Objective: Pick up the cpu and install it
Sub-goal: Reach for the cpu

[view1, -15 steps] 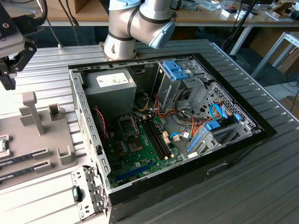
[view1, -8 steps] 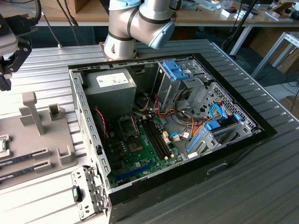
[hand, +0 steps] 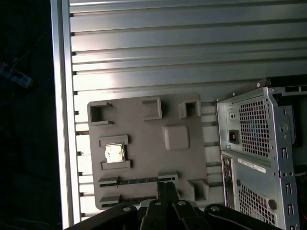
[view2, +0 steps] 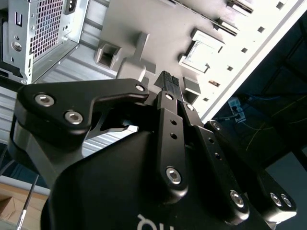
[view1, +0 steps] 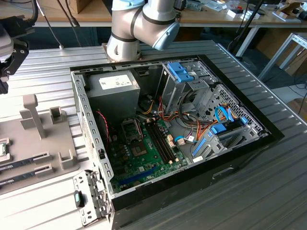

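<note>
- Over the grey tray (hand: pixel 144 129), I have the gripper (hand: pixel 167 188) hanging with its fingers drawn together and nothing between them.
- The cpu (hand: pixel 115 153) lies flat in a square pocket of that tray, silvery face up and apart from the gripper. It has not been picked up, so I judge the whole task is yet to do.
- Just beside the tray stands the open computer case (view1: pixel 240 153). The socket (view1: pixel 132 128) on its motherboard looks unfilled to me.
- Under the tray is a ribbed aluminium table (view1: pixel 57 67), which also bears the case.
- Well away from the tray, wooden desks (view1: pixel 86 17) with cables and clutter line the room.
</note>
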